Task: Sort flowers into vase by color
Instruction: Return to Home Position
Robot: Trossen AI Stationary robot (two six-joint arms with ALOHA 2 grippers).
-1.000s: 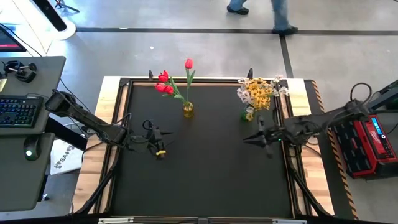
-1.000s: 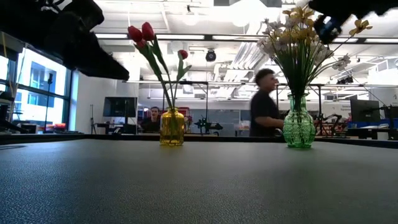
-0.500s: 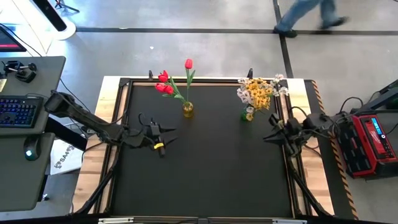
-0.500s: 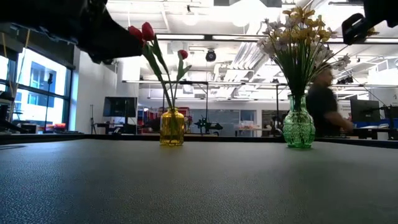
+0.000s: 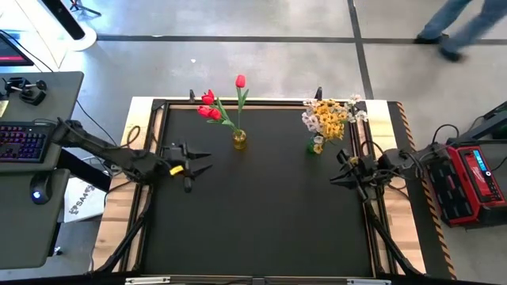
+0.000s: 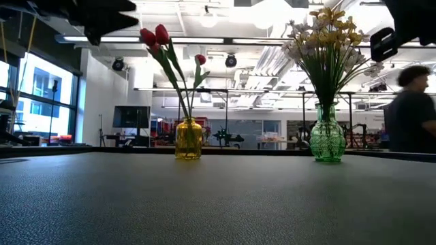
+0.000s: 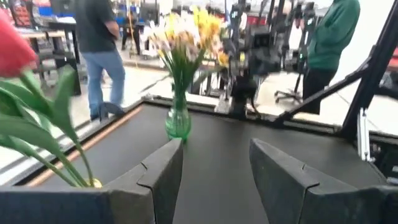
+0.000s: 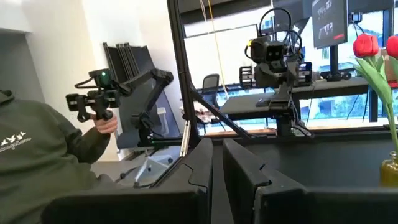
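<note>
Red tulips (image 5: 212, 107) stand with their stems in a yellow vase (image 6: 189, 139) at the table's far middle. White and yellow flowers (image 5: 333, 117) stand together in a green vase (image 6: 328, 141) at the far right. My left gripper (image 5: 203, 161) hovers open near the table's left edge, pointing level across the mat, with nothing between its fingers (image 7: 163, 173). My right gripper (image 5: 339, 172) is shut and empty near the right edge, short of the green vase. In the right wrist view its fingers (image 8: 239, 171) lie together.
A black mat (image 5: 261, 214) covers the table inside a wooden frame (image 5: 119, 214). A red case (image 5: 469, 184) sits beyond the right edge, and a desk with a keyboard (image 5: 20, 142) stands at the left. People move in the room behind.
My left gripper has risen and drawn back toward the table's left and far edges, staying open. My right gripper has pulled back toward the right edge, away from the green vase. Both vases and their flowers stay put. A person has walked off to the right behind the table.
</note>
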